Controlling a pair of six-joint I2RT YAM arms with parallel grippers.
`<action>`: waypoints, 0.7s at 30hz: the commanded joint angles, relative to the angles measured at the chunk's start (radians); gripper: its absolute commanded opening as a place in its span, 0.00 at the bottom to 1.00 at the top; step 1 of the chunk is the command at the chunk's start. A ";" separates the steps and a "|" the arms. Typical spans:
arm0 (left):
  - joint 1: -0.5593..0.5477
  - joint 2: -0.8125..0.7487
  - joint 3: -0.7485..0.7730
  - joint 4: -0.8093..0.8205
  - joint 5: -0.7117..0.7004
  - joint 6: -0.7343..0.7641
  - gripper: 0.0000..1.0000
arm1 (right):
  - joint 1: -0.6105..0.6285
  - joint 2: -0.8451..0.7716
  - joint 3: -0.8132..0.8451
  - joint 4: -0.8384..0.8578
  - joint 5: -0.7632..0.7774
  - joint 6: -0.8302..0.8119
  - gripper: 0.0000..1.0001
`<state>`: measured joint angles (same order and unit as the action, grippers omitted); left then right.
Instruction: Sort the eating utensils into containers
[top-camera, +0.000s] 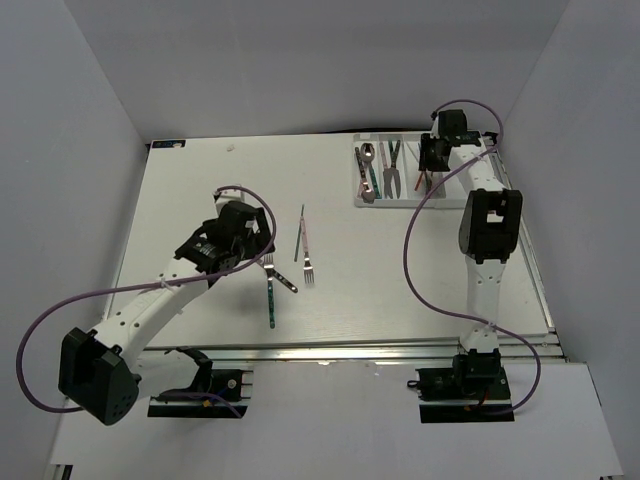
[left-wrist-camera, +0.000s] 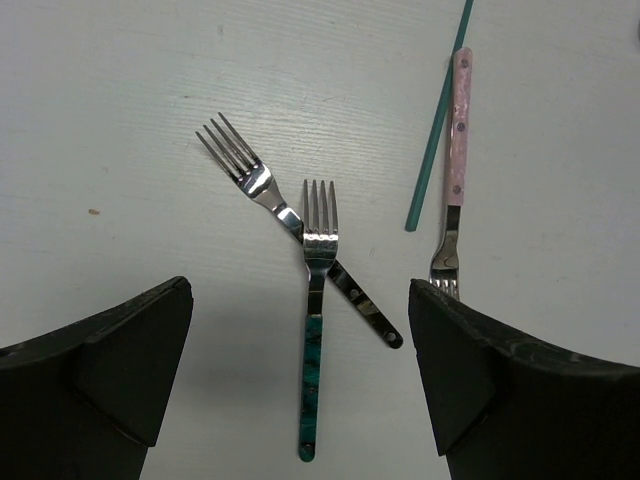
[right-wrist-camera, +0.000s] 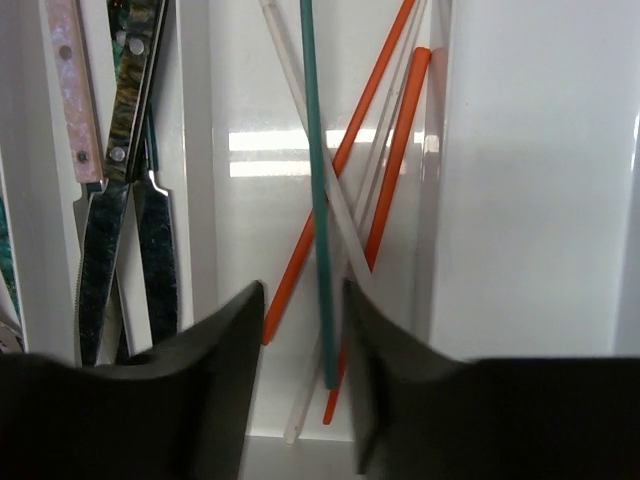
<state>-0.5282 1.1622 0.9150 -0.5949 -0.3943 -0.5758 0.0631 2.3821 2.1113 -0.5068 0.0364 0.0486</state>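
Note:
Three forks lie on the table in front of my left gripper (left-wrist-camera: 300, 290), which hangs open above them. A teal-handled fork (left-wrist-camera: 312, 385) crosses a dark-handled fork (left-wrist-camera: 262, 185). To the right lie a pink-handled fork (left-wrist-camera: 458, 140) and a teal chopstick (left-wrist-camera: 438, 120). In the top view the forks (top-camera: 272, 292) sit just right of the left gripper (top-camera: 255, 240). My right gripper (right-wrist-camera: 302, 290) is low over the white tray (top-camera: 390, 203), in its third slot from the left. Its jaws stand apart on either side of a teal chopstick (right-wrist-camera: 315, 180), which lies on orange chopsticks (right-wrist-camera: 395, 150) and pale ones.
The neighbouring tray slot holds knives with pink (right-wrist-camera: 75, 90) and dark handles (right-wrist-camera: 130, 80), behind a divider wall (right-wrist-camera: 195, 150). Another slot holds spoons. The tray sits at the table's far right, near the wall.

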 joint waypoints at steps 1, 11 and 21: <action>-0.001 -0.003 0.005 0.044 0.031 0.007 0.98 | -0.003 -0.053 -0.008 -0.001 -0.027 -0.015 0.49; -0.003 0.218 0.133 0.135 0.141 0.011 0.98 | 0.010 -0.419 -0.227 0.031 -0.064 0.063 0.63; -0.015 0.619 0.445 0.063 0.207 0.114 0.62 | 0.069 -0.848 -0.795 0.229 -0.211 0.154 0.72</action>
<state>-0.5339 1.7466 1.2911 -0.4934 -0.2165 -0.5064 0.1066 1.5349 1.4006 -0.3309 -0.1123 0.1707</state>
